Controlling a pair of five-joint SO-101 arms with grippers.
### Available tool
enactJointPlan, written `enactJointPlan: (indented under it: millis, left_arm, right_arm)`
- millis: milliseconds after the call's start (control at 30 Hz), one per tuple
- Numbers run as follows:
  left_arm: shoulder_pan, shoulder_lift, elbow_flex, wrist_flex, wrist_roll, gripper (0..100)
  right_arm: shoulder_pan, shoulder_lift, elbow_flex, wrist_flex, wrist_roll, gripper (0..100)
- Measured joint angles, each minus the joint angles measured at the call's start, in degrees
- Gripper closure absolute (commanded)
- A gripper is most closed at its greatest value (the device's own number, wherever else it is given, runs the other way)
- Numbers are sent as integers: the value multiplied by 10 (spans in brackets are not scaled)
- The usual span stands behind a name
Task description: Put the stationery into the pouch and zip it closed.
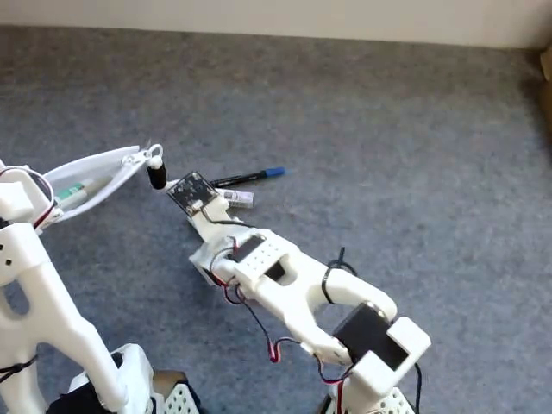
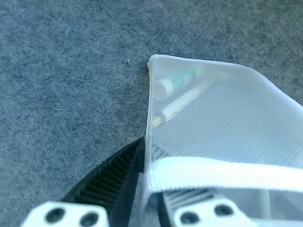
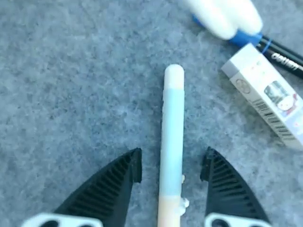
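Note:
A white mesh pouch [image 2: 222, 123] is held above the carpet with a white pen [image 2: 182, 101] and a greenish item [image 2: 182, 79] inside. My left gripper [image 2: 147, 182] is shut on the pouch's near edge. In the high view the pouch [image 1: 99, 172] sits at the left, its mouth toward the right arm [image 1: 267, 267]. My right gripper [image 3: 173, 155] is open just above the carpet, its fingers on either side of a pale blue pen [image 3: 173, 127]. A white eraser [image 3: 267, 97] and a black pen with a blue cap [image 3: 277, 47] lie just beyond.
Grey carpet covers the whole table. A black pull tab on a white ring [image 1: 157, 175] hangs at the pouch's open end. The black pen [image 1: 250, 177] and the eraser [image 1: 238, 197] lie to the right of the pouch. A wall edge runs along the back.

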Motion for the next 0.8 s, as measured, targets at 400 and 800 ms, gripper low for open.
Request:
enactJointPlan:
  millis: [400,800]
  left_arm:
    - [0,-2,18,-16,0,993]
    - [0,-2,18,-18,0,993]
  right_arm:
    - [3,48,-98,153,0,876]
    - [9,54,-104,153,0,995]
